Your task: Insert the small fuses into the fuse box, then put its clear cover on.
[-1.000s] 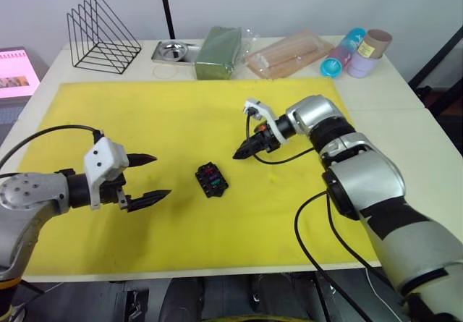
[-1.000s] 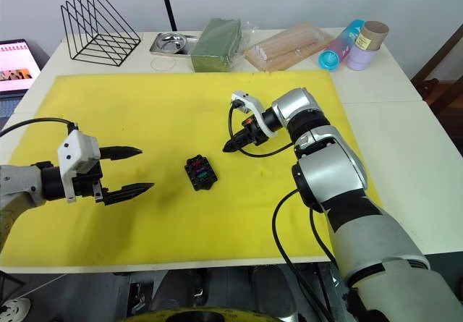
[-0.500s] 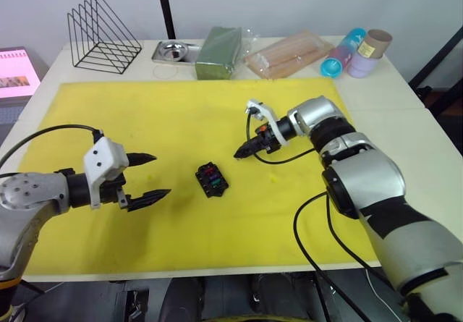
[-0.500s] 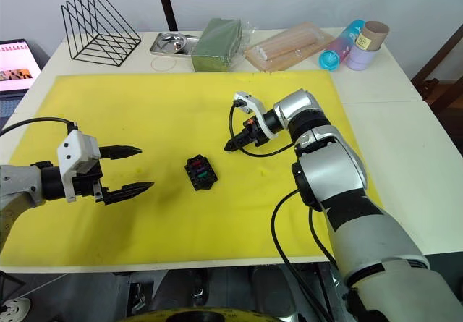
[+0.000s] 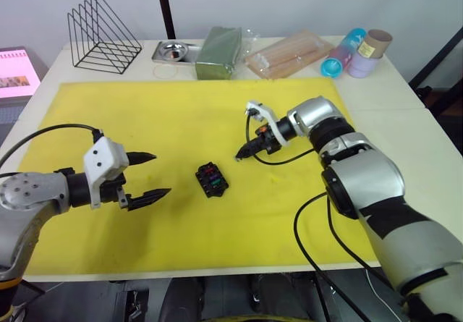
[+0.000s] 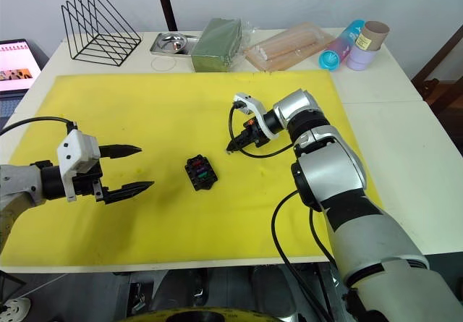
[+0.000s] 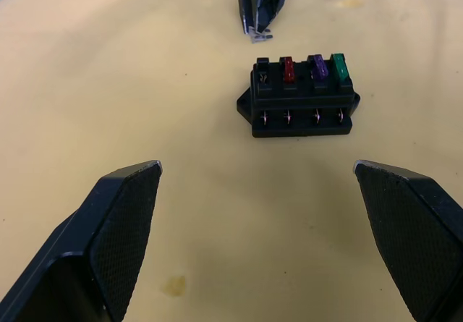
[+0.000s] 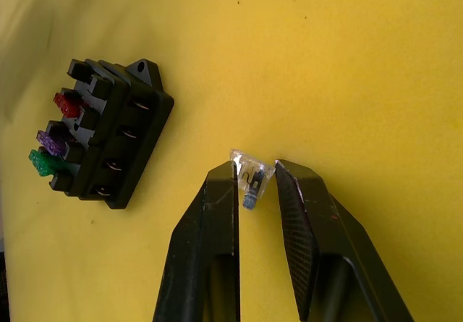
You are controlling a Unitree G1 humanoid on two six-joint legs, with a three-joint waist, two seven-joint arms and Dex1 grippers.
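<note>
Under both pincers, a yellow mat point(image 5: 181, 119) covers most of the white counter point(image 5: 405, 119). Beyond the right pincer, along the counter's far edge, stand a black wire rack point(image 5: 101, 36), a green packet point(image 5: 217, 52), a clear bag of sticks point(image 5: 289, 54) and some tubes point(image 5: 358, 51).

Between the two pincers sits the fuse box point(image 5: 211, 179), a small black block flat on the mat. The left pincer point(image 5: 148, 176) hovers well above the mat beside it, fingers spread wide and holding nothing, pointed toward the box.

On the box's other side, the right pincer point(image 6: 233, 147) tips down near the mat with its fingers pinched on a tiny pale, greyish-clear fuse point(image 8: 250, 179), close to the box but not touching it.

Three fuses are seated in the box's slots: green point(image 7: 338, 66), purple point(image 7: 317, 66) and red point(image 7: 287, 68), in a row, with one slot beside the red empty.
</note>
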